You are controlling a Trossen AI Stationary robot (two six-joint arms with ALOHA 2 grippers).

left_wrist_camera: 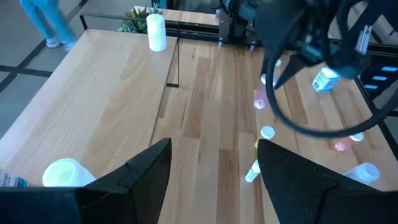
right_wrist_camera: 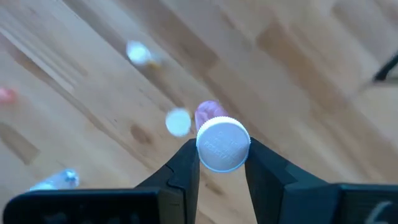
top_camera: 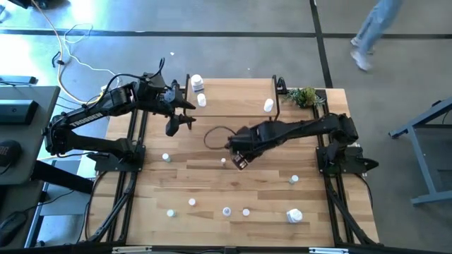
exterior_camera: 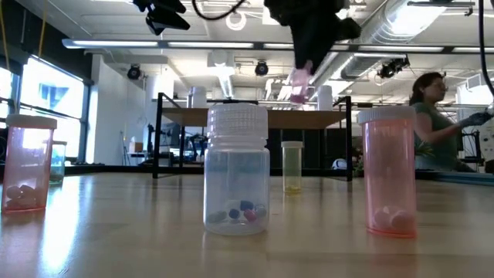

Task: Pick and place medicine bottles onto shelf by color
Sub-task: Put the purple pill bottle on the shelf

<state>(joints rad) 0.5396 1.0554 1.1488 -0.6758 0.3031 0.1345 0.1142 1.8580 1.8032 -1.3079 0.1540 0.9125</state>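
My right gripper [top_camera: 239,161] hovers over the middle of the table, shut on a small pink-bodied bottle with a white cap [right_wrist_camera: 222,145]; the bottle also shows in the low view [exterior_camera: 297,85]. My left gripper [top_camera: 176,116] is open and empty, raised by the left end of the shelf [top_camera: 236,95]; it also shows in its own wrist view [left_wrist_camera: 214,168]. Three white bottles stand on the shelf [top_camera: 197,83] [top_camera: 201,100] [top_camera: 268,106]. Several small bottles stand on the tabletop, one of them [top_camera: 223,161] just left of my right gripper. My right gripper pinches the bottle's white cap [right_wrist_camera: 205,152] by its sides between its two fingers. The fingers come from above, pointing down. The pink body [exterior_camera: 297,86] hangs below them, slightly tilted, lifted clear of the table.
A small green plant [top_camera: 305,97] stands at the shelf's right end. Loose bottles lie along the near part of the table [top_camera: 227,211] [top_camera: 294,215] [top_camera: 170,212]. A black cable [top_camera: 212,135] loops ahead of the shelf. A person [exterior_camera: 432,116] stands beyond the table.
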